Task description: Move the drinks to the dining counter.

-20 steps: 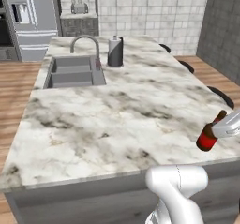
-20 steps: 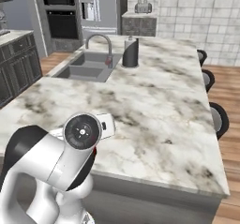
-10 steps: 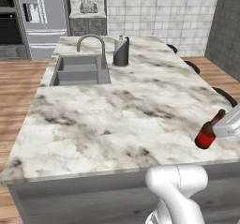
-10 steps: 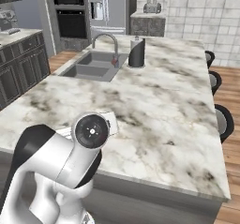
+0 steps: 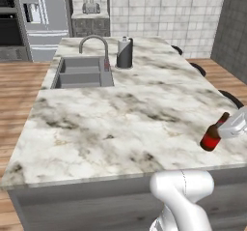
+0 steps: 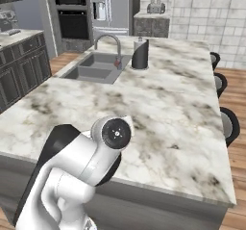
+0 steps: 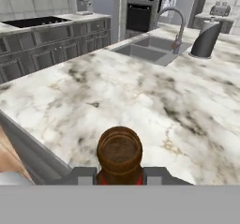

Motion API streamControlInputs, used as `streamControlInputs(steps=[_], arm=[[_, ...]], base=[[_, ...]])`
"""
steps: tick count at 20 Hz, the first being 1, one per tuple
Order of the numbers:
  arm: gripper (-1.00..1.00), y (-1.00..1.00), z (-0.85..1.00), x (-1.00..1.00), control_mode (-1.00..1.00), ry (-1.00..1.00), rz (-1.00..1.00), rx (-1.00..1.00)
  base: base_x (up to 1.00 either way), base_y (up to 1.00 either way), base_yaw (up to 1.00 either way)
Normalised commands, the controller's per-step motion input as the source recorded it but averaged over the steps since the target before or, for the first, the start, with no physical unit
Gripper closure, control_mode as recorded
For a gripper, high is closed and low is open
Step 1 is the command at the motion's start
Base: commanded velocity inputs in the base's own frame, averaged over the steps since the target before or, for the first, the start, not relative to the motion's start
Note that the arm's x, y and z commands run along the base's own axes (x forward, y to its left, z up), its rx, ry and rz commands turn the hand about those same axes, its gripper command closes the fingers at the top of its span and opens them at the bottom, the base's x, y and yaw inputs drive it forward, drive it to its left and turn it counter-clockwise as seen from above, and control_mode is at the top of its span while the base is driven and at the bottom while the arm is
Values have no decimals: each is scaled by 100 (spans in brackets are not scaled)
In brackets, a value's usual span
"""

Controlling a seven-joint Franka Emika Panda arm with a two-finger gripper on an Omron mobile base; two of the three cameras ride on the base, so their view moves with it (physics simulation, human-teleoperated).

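red-brown beer bottle point(image 5: 211, 136) tilted in gripper point(image 5: 226, 130) over dining counter point(image 5: 120, 123).

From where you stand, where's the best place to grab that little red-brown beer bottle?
Around the beer bottle's neck and shoulder, where the end effector grips it now. It comes in from the bottle's side, where the narrow round neck fits between the fingers, as the bottle tilts over the dining counter.

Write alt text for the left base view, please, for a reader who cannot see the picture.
A small red-brown beer bottle, tilted, is held by the robot's gripper over the right edge of a large white-grey veined marble island counter. Further back, the counter has an inset grey sink with a curved faucet, and a dark grey cylindrical canister stands beside it.
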Motion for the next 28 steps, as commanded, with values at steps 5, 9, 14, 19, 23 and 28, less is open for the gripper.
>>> streamControlInputs(steps=[5, 9, 14, 19, 23, 28], arm=[[100, -38, -39, 53, -100, 7, -1, -4], [100, -23, -37, 48, -100, 4, -4, -9], [100, -8, -41, 45, -100, 0, 0, -5], [100, -5, -47, 40, -100, -3, 0, 0], [100, -9, -33, 38, -100, -3, 0, 0], [100, -17, -31, 43, -100, -3, 0, 0]], base=[[0, 0, 0], [0, 0, 0], [0, 0, 0], [0, 0, 0], [0, 0, 0], [0, 0, 0]])
